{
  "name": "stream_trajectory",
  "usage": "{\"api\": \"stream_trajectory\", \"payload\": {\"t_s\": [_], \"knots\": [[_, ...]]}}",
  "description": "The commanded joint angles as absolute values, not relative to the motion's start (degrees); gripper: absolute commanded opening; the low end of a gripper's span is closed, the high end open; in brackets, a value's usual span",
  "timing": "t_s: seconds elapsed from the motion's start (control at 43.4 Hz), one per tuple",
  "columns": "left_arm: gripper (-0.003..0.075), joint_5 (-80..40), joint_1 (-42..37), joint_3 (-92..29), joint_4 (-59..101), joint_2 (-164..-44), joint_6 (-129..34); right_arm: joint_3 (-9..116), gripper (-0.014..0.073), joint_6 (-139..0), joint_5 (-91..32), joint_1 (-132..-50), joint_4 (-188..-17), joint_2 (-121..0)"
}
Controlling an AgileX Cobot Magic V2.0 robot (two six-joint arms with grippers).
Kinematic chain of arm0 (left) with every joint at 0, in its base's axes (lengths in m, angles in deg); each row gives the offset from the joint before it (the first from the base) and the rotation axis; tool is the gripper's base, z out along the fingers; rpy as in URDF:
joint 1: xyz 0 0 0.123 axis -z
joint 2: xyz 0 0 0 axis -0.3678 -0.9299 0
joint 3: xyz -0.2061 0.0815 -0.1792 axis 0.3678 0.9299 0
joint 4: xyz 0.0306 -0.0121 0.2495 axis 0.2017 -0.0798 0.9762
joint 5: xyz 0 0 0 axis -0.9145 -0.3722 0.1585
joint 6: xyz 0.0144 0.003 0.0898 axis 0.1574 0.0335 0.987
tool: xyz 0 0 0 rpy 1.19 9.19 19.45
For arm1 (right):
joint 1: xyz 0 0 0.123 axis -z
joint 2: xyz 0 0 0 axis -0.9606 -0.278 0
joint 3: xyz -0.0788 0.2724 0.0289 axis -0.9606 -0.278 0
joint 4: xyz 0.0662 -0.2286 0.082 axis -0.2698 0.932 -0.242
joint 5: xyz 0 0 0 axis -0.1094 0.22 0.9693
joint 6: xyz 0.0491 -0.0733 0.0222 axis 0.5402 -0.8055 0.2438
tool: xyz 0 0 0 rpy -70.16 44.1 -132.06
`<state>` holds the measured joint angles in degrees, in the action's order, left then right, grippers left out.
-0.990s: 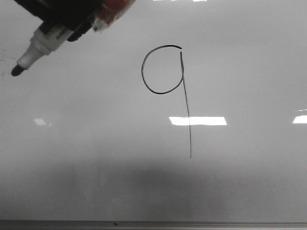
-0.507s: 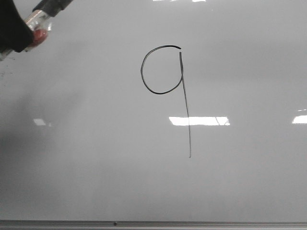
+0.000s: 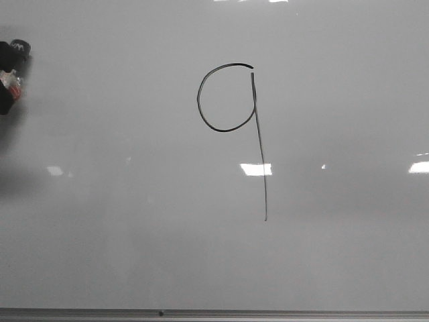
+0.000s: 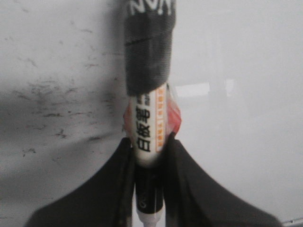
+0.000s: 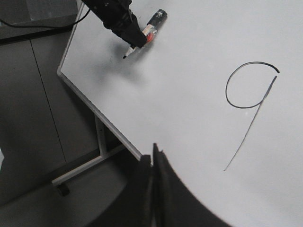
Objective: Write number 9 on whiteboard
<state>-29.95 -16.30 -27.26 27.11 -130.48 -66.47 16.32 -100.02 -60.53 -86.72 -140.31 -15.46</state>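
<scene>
Glossy pale whiteboard (image 3: 134, 235) fills the front view, with a thin grey rail (image 3: 214, 313) along its near edge at six o'clock. At about nine to ten o'clock on the board's left margin, the left gripper (image 3: 7, 84) shows only as a dark shape with a touch of red; the left wrist view shows its fingers (image 4: 109, 184) clamped on a marker (image 4: 149, 127), a white barrel with printed black characters and a dark taped end. From the right wrist view, that marker's black tip (image 5: 125, 57) points down close to the board corner, though contact cannot be told. The right gripper (image 5: 154, 184) hangs over the board's edge, its jaws pressed together with nothing between them. The number 9 (image 3: 231, 114) sits near the board's centre, toward twelve o'clock: a round loop, slightly open at the top, with a long thin tail running straight toward six o'clock, well apart from both grippers.
</scene>
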Motion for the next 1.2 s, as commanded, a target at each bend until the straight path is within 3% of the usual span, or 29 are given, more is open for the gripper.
{"api": "stream_trajectory", "payload": {"t_s": [0.0,0.138,0.438,0.668,0.921,1.174], "knots": [[-0.0019,-23.5,-16.5,-28.6,23.4,-130.7,-67.2,17.7,-0.0066,-99.9,-57.0,-86.4,-143.3,-16.0],[-0.0009,-22.2,-16.5,-28.6,21.7,-132.7,-67.2,17.7,-0.0066,-99.9,-56.9,-86.4,-144.1,-16.0],[0.0178,-21.7,-16.5,-28.6,21.6,-133.0,-67.2,17.7,-0.0066,-99.9,-56.6,-86.4,-144.5,-16.0],[0.0253,-21.7,-16.5,-28.6,21.6,-133.0,-67.2,17.7,-0.0066,-99.9,-56.1,-86.4,-144.5,-16.0],[0.0469,-21.7,-16.5,-28.6,21.6,-131.6,-67.2,17.7,-0.0067,-99.9,-55.7,-86.4,-144.5,-16.0],[0.0473,-21.4,-16.3,-27.0,22.7,-123.0,-66.7,17.7,-0.0067,-99.9,-55.2,-86.4,-144.5,-16.0]]}}
